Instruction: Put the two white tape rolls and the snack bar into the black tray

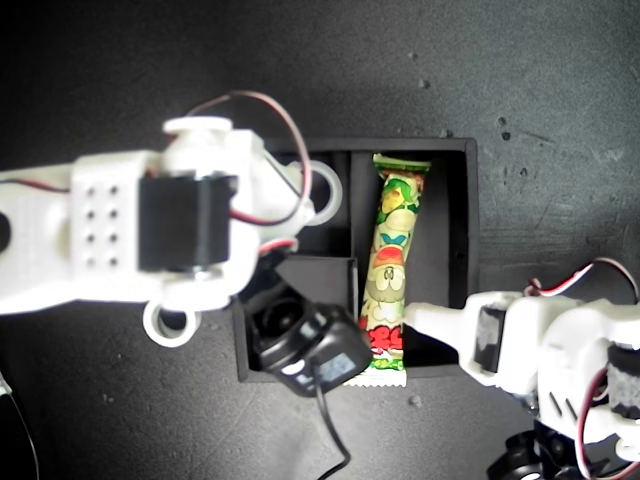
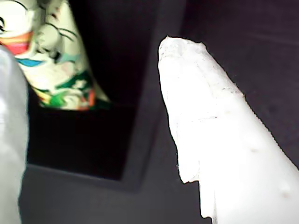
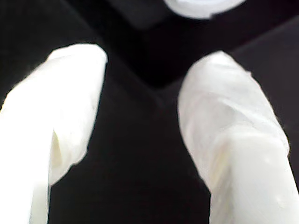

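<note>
The black tray (image 1: 460, 150) sits mid-scene in the exterior view. The snack bar (image 1: 392, 265) lies lengthwise in its tall compartment, and its end (image 2: 51, 60) shows in the first wrist view. One white tape roll (image 1: 326, 190) rests in a small compartment, just past the fingertips of my second gripper (image 3: 140, 70), which is open and empty. My second gripper (image 1: 300, 212) reaches in from the exterior view's left. Another white tape roll (image 1: 170, 322) lies on the table outside the tray, partly under that arm. My first gripper (image 2: 93, 154) is open by the tray's near corner, one finger (image 1: 432, 318) touching the bar's end.
Both arms work over a black, lightly speckled table (image 1: 560, 90). The second arm's black wrist camera (image 1: 305, 350) and its cable hang over the tray's near wall. Red and white wires loop over both arms.
</note>
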You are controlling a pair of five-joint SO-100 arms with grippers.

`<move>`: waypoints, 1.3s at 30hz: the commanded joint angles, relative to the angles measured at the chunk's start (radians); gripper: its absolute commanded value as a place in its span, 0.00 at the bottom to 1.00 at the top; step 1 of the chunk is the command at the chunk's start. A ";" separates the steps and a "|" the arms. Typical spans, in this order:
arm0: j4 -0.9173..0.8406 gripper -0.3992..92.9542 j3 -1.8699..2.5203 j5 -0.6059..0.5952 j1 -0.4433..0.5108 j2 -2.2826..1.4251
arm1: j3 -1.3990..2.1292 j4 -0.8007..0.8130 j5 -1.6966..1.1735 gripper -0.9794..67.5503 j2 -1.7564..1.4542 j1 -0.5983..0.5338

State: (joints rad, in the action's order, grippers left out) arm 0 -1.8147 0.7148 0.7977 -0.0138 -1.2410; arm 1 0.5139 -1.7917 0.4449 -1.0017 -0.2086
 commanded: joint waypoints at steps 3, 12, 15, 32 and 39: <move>-0.015 0.12 0.331 0.130 0.097 -0.474 | 0.410 -0.009 0.273 0.05 -0.448 0.023; 0.284 0.12 0.890 0.431 0.380 -0.742 | 1.046 0.132 0.630 0.01 -0.890 0.032; 0.397 0.13 1.031 0.506 0.457 -0.776 | 1.284 0.242 0.726 0.01 -1.069 0.029; 0.727 0.15 1.209 0.561 0.526 -0.595 | 2.327 0.877 0.904 0.01 -1.801 0.051; 0.785 0.15 1.266 0.586 0.505 -0.557 | 2.609 0.854 0.864 0.01 -2.281 0.101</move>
State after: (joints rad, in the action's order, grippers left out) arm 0 -1.0523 1.9773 1.3775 0.5062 -1.8009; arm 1 3.0526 -0.8928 1.3422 -3.0588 -0.1227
